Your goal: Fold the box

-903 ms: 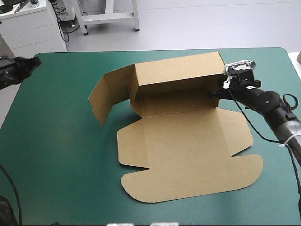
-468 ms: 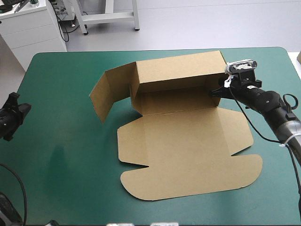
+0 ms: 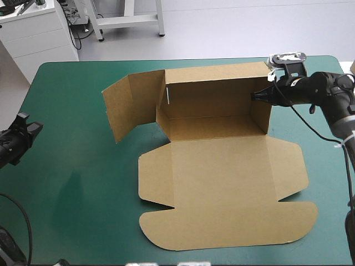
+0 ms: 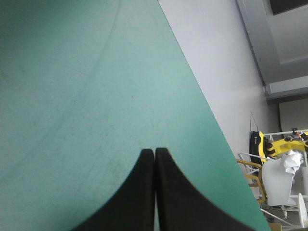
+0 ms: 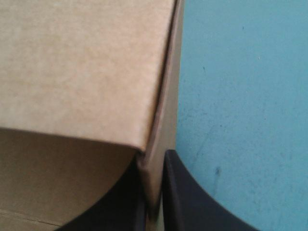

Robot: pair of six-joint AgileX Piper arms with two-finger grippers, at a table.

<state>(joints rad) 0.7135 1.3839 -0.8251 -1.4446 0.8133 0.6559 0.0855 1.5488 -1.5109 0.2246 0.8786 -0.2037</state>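
High view: the box (image 3: 222, 183) sits in the middle of the table (image 3: 72, 166), reaching toward its right side. The far part is raised. A long back wall stands upright, a short wall stands at the right end, and a floor panel lies between them. At the left end a panel is swung outward, standing on its edge and angled away from the back wall. The rest of the board lies flat on the teal-green cover (image 3: 83, 216) and spreads toward the near edge, with a small flap on each side and a wide lip with rounded corners nearest the robot.

The right fingers (image 3: 259, 96) come in from the table's right, near its far edge, and meet the top of the short right wall. In the right wrist view these fingers (image 5: 187, 197) are all but closed and pinch that wall. One is on the inner side in shadow, the other on the outer side above the cover (image 5: 240, 96), with the box (image 5: 82, 67) ahead of them.

The left fingers (image 3: 25, 128) are at the table's left edge, well apart from the box. In the left wrist view they (image 4: 134, 192) are pressed together in one pointed arch, hold nothing, and have only bare cover (image 4: 96, 96) ahead.
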